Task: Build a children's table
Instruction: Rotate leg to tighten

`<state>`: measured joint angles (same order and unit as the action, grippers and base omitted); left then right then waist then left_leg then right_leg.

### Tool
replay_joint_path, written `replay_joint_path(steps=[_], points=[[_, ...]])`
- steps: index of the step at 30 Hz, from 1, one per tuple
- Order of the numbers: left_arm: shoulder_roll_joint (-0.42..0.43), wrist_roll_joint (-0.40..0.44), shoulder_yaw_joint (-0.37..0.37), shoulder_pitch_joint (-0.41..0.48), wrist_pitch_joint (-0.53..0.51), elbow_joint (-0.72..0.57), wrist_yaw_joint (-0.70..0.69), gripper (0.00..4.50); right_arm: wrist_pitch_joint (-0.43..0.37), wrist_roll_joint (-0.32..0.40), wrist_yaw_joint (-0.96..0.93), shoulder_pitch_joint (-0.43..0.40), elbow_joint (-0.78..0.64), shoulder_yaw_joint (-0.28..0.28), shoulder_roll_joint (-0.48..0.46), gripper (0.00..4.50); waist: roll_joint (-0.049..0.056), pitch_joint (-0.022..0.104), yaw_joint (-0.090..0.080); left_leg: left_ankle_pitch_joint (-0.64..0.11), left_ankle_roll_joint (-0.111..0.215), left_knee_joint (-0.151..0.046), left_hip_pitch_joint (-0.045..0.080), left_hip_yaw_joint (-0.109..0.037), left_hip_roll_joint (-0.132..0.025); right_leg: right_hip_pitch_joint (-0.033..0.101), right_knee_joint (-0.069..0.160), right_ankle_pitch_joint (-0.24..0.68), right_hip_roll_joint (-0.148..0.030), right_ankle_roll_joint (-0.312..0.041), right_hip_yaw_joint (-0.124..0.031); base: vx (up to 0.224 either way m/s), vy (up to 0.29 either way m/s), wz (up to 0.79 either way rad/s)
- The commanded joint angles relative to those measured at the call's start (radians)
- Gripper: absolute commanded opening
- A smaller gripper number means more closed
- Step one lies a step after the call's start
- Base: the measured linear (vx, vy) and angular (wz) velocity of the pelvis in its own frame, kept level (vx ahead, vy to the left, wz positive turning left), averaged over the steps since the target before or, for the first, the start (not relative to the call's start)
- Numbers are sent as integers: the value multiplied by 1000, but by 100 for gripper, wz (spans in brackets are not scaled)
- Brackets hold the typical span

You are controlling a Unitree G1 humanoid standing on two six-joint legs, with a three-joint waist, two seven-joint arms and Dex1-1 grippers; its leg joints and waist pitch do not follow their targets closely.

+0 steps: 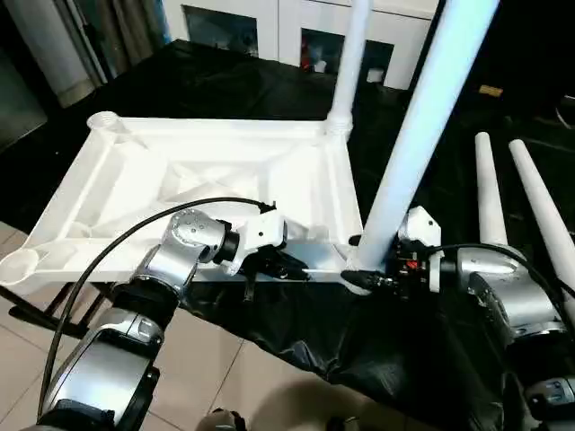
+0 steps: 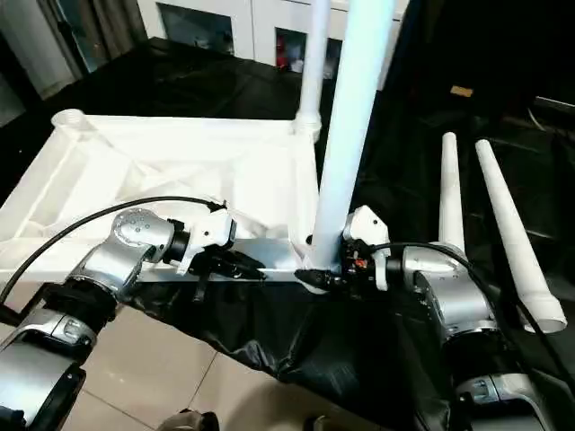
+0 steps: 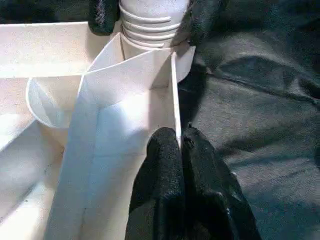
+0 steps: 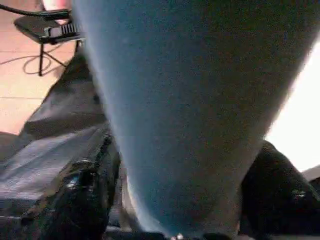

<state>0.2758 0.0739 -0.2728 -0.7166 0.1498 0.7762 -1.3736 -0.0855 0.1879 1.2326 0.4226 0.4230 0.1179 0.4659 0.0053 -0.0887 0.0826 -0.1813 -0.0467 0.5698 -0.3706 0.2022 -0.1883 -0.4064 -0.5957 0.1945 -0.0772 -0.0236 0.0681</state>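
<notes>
The white table top (image 1: 180, 171) lies upside down on a black cloth, ribs up. One leg (image 1: 349, 63) stands upright in its far right corner socket. A second leg (image 1: 422, 117) stands in the near right socket, tilted a little to the right. My right gripper (image 1: 359, 265) is at this leg's base, with a black finger (image 3: 102, 15) pressed against each side of the ridged collar (image 3: 150, 25). My left gripper (image 3: 179, 137) is shut on the thin near wall of the top, just left of that corner.
Two loose legs (image 1: 490, 193) (image 1: 548, 215) lie side by side on the black cloth (image 1: 296, 332) to the right. The left corner sockets (image 1: 22, 263) (image 1: 103, 119) stand open. Tiled floor (image 1: 207, 359) lies below the near edge. White cabinets (image 1: 287, 27) stand behind.
</notes>
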Motion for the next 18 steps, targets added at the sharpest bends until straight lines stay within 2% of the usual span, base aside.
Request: replay_joint_path(steps=[1,4,6,8,9,10,11,12,13,14,16,17,18], points=[[-32,-13,-31,16,3,-17,-28,0,-24,10,-1,-15,-56,29,-15,286,-16,63,3,-96,147,-52,12,-19,-56,54,54,65,-79,-272,-50,0,0,0],[-49,-18,-16,8,-28,-2,22,0,-50,18,-66,-31,-63,12,-46,277,-18,65,5,-84,149,-52,12,-19,-56,53,51,43,-79,-274,-50,0,0,0],[-67,0,-11,-7,-45,25,89,0,-52,4,-145,-35,-49,-4,-80,271,-18,62,4,-98,139,-53,12,-19,-55,51,56,73,-78,-271,-50,0,0,0],[-78,16,-10,-19,-51,45,133,0,-41,-11,-202,-35,-36,-16,-105,271,-20,60,1,-131,111,-56,13,-21,-53,51,64,146,-82,-255,-51,0,0,0],[-114,32,3,-46,-81,90,239,0,-31,-43,-344,-25,7,-43,-157,271,-22,60,-1,-150,95,-58,15,-21,-51,50,70,187,-82,-243,-52,0,0,0],[-137,38,10,-62,-104,115,295,0,-35,-56,-422,-18,30,-59,-187,270,-20,57,-4,-158,85,-58,17,-19,-51,44,72,205,-81,-239,-53,0,0,0],[-153,44,13,-74,-116,133,334,0,-35,-65,-481,-12,48,-70,-209,270,-20,56,-6,-172,65,-61,20,-22,-48,43,78,250,-83,-226,-54,0,0,0],[-184,52,17,-94,-132,165,399,0,-31,-78,-588,1,81,-93,-248,270,-25,58,-4,-168,54,-62,22,-23,-49,46,80,277,-85,-214,-54,0,0,0],[-184,52,17,-94,-132,165,399,0,-31,-78,-588,1,81,-93,-248,270,-23,57,-5,-170,50,-63,24,-22,-49,41,82,282,-83,-213,-55,0,0,0],[-207,54,23,-108,-149,187,441,0,-37,-80,-662,10,101,-112,-277,270,-24,57,-5,-170,48,-63,24,-23,-47,43,82,279,-82,-207,-55,0,0,0],[-235,52,32,-126,-167,212,495,0,-45,-83,-746,20,121,-130,-309,270,-21,57,-3,-152,56,-63,23,-22,-47,42,79,237,-81,-209,-57,0,0,0],[-245,52,36,-132,-171,219,515,0,-46,-87,-772,23,125,-133,-319,270,-23,59,-2,-148,63,-62,24,-21,-46,44,77,214,-80,-212,-56,0,0,0],[-263,51,41,-143,-173,233,549,0,-46,-90,-820,29,134,-142,-341,270,-21,60,0,-135,73,-61,22,-21,-46,46,74,183,-81,-217,-57,0,0,0]])
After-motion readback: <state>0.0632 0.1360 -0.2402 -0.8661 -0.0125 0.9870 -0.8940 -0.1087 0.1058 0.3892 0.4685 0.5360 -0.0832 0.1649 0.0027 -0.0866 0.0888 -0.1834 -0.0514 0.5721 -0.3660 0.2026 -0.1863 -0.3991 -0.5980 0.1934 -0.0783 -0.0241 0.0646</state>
